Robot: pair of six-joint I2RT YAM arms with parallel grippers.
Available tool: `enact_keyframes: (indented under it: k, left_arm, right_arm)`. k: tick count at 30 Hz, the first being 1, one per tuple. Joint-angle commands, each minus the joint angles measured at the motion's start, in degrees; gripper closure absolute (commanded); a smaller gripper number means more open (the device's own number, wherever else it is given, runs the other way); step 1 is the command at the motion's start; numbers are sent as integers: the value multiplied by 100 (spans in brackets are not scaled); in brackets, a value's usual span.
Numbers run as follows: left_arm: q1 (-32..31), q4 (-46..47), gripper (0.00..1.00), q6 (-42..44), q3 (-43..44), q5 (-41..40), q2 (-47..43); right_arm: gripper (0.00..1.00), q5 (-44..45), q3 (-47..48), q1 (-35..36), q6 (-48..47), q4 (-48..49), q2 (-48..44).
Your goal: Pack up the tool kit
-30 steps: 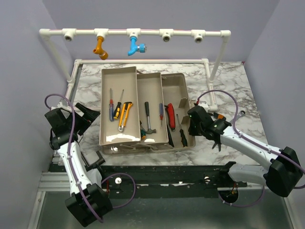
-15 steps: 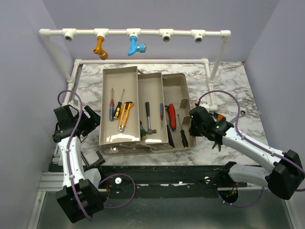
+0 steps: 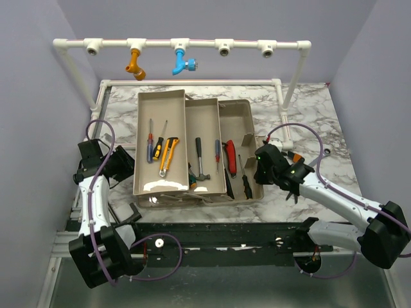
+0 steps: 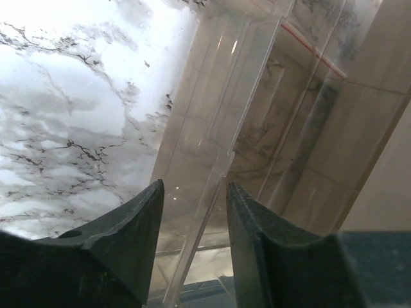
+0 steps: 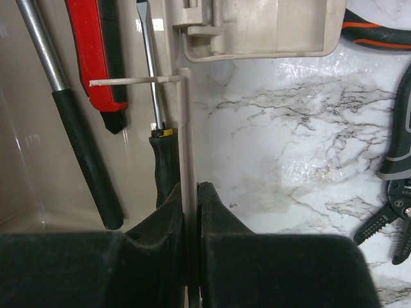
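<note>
- Just left of the toolbox (image 3: 203, 119), the left gripper (image 4: 192, 186) holds its jaws apart, the translucent lid (image 4: 257, 128) edge between them.
- That toolbox lies open on the marble surface (image 3: 302, 109).
- On its right wall, the right gripper (image 5: 189, 186) has its jaws clamped.

Three beige trays (image 3: 160, 106), two arms (image 3: 90, 199), two coloured hanging fittings (image 3: 135, 64).

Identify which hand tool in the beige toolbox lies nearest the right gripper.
The black-handled screwdriver with a yellow collar, lying against the beige wall the right gripper pinches; the red-handled tool lies further inside.
</note>
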Motion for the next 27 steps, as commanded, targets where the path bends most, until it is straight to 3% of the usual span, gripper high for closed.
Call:
enact_keyframes:
  k: [1, 4, 9, 12, 27]
  left_arm:
    - [-102, 20, 61, 110, 134, 142, 128]
    - [-166, 51, 76, 123, 126, 116, 66]
    - [-336, 59, 80, 141, 122, 46, 64]
    - [-407, 46, 100, 170, 150, 43, 82]
    - [-1296, -559, 100, -72, 884, -1767, -1302]
  right_arm:
    - [99, -357, -63, -20, 152, 222, -31]
    - [99, -379, -83, -22, 166, 250, -28]
    - [99, -471, -78, -22, 174, 221, 6]
    - [99, -526, -56, -20, 195, 195, -2]
    - [99, -608, -7, -24, 284, -10, -160]
